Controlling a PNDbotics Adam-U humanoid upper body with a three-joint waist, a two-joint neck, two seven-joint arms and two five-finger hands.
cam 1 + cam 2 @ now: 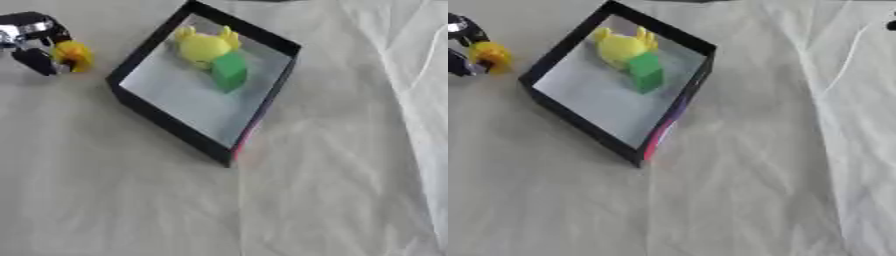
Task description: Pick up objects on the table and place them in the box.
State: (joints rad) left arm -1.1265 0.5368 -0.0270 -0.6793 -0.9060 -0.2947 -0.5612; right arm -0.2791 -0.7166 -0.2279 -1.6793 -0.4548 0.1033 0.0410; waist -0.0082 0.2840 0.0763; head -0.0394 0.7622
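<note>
A black-walled box (140, 102) with a pale floor lies askew in the upper middle. Inside it, near the far corner, a yellow toy (204, 46) lies beside a green block (230, 71). At the far left my left hand (33, 42) is curled round a small yellow and orange object (73, 55), just left of the box's wall. My right hand barely shows, at the top right edge of the right eye view only.
A wrinkled white cloth (332, 180) covers the table. A raised fold (833, 85) runs down the right side. A pink strip (656, 141) shows on the box's near right wall.
</note>
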